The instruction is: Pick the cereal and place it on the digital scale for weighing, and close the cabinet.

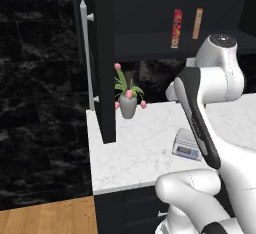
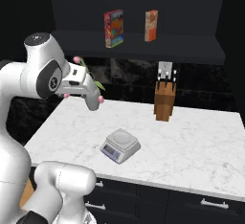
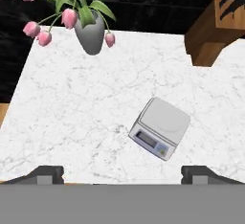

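White marble desk carries the digital scale at frame centre, while the cereal stands upper centre on the open cabinet shelf, so the released, empty claw must probably rise to reach it.

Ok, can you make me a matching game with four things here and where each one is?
Things:
1. cereal
2. scale
3. vase
4. knife block

Places:
A. middle of the counter
B. on the cabinet shelf
C. counter's right back part
D. counter's left back corner, holding pink flowers

Pairs: 1-B, 2-A, 3-D, 4-C
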Available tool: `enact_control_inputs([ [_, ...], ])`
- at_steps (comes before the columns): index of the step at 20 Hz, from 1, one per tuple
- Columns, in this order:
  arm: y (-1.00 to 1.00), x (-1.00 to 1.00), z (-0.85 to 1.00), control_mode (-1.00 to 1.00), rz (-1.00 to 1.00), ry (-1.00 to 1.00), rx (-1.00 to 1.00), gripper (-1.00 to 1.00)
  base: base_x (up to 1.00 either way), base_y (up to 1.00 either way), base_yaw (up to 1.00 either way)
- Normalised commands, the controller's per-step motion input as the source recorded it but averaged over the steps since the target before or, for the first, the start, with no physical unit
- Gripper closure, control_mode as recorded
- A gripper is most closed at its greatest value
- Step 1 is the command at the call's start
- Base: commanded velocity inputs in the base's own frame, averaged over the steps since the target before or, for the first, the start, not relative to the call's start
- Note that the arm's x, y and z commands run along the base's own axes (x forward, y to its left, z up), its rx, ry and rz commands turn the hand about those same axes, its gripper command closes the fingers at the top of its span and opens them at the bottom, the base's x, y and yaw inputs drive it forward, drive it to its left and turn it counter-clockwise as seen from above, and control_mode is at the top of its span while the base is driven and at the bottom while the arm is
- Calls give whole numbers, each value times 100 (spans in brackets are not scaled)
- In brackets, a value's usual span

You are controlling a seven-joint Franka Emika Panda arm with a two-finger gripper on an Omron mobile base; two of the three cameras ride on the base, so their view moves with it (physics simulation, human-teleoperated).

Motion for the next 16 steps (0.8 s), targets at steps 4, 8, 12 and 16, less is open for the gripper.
enact_control_inputs([
  [4,0,-36,69,-100,0,-20,0,-100,0,0,0],
  [8,-1,-14,58,-100,2,-11,0,-100,0,0,0],
  [12,-21,-13,64,-100,0,-8,0,-100,0,0,0],
  [16,-22,-2,66,-100,0,-10,0,-100,0,0,0],
])
